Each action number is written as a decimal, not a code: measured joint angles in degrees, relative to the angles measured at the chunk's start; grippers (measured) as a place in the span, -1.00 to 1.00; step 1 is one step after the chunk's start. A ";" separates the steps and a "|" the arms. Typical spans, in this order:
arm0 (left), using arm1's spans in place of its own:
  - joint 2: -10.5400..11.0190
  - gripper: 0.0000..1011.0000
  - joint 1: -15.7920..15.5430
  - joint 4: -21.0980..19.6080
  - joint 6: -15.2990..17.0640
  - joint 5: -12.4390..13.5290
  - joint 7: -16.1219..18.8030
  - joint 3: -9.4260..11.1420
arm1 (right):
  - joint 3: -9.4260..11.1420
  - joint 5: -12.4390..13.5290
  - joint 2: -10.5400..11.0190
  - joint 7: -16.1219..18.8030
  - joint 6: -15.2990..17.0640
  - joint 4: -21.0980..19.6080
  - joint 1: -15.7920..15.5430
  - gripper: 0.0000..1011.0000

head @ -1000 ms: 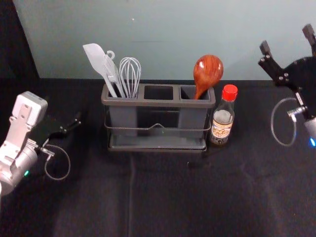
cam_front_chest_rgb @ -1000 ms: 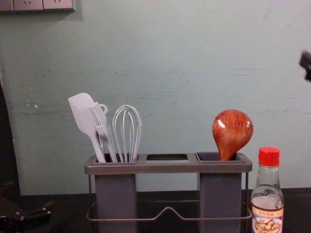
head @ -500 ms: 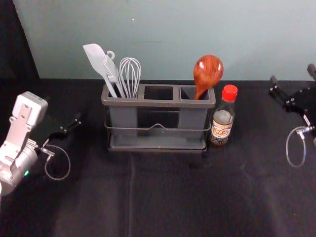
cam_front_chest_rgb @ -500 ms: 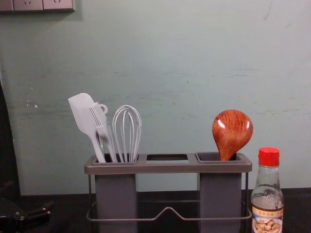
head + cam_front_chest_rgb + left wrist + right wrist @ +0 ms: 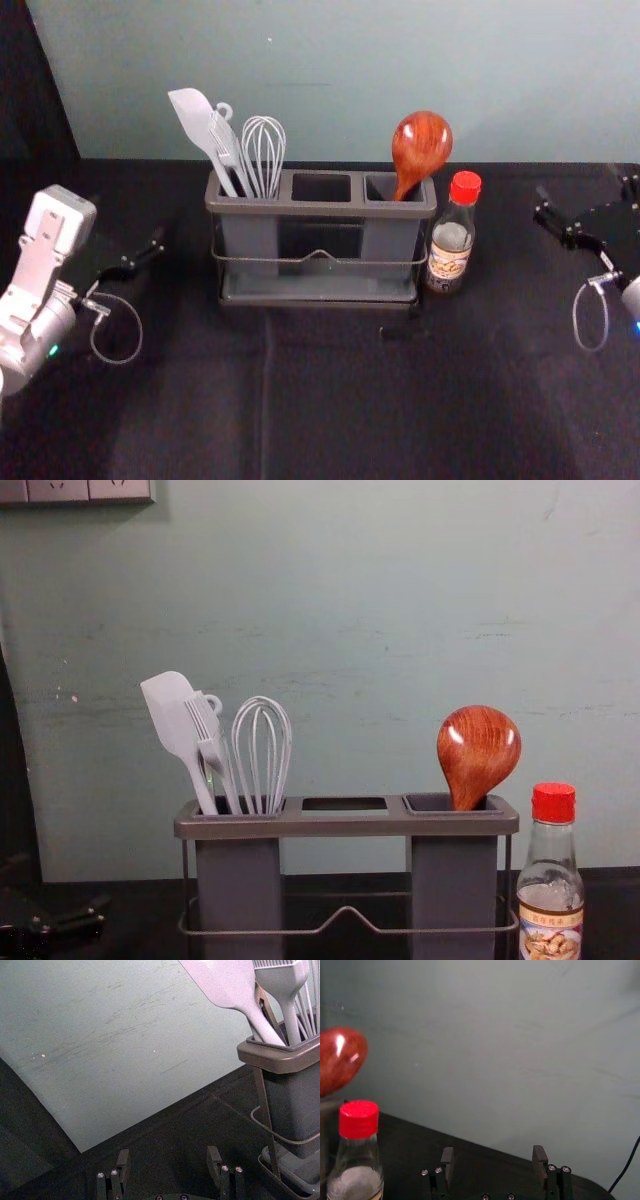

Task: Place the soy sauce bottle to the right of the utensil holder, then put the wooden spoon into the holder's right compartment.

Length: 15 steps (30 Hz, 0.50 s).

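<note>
The soy sauce bottle (image 5: 450, 245), red-capped and upright, is set just beside the right end of the utensil holder (image 5: 320, 209); whether the 2 touch cannot be told. The wooden spoon (image 5: 420, 150) is held in the holder's right compartment (image 5: 455, 880), bowl up above the rim, handle down. Of the 3 compartments, the left one (image 5: 238, 880) is filled with a spatula (image 5: 170, 715), a basting brush (image 5: 208, 735) and a whisk (image 5: 262, 750), all leaned against its edges; the middle opening (image 5: 321, 188) is left uncovered. The holder is framed by a wire rack (image 5: 347, 912).

The right gripper (image 5: 580, 182) is held well apart from the bottle, at the right edge of the head view, with room for moving left between them. Its 2 fingers are spread wide, and nothing is gripped. The left gripper (image 5: 156, 243) is parked to the left of the holder, a gap being kept from the holder's left edge; its 2 fingers are also parted widely, with nothing grasped.

The black tablecloth (image 5: 350, 400) is spread forward of the holder, and its far edge is met by the grey-green wall (image 5: 340, 80).
</note>
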 joint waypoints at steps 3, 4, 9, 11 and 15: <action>0.00 0.98 0.00 0.00 0.00 0.00 0.00 0.00 | -0.80 -0.07 0.33 0.32 0.55 2.28 1.38 0.98; 0.00 0.98 0.00 0.00 0.00 0.00 0.00 0.00 | -1.16 -0.11 0.46 0.42 0.76 3.16 1.94 0.98; 0.00 0.98 0.00 0.00 0.00 0.00 0.00 0.01 | -2.52 -0.46 0.74 0.80 1.32 6.07 3.74 0.98; 0.00 0.98 0.00 0.00 0.00 0.00 0.00 0.00 | -2.94 -0.53 0.75 0.84 1.44 6.69 4.26 0.98; 0.00 0.98 0.00 0.00 0.00 0.00 0.00 0.00 | -4.06 -0.69 0.61 1.00 1.69 8.46 5.88 0.98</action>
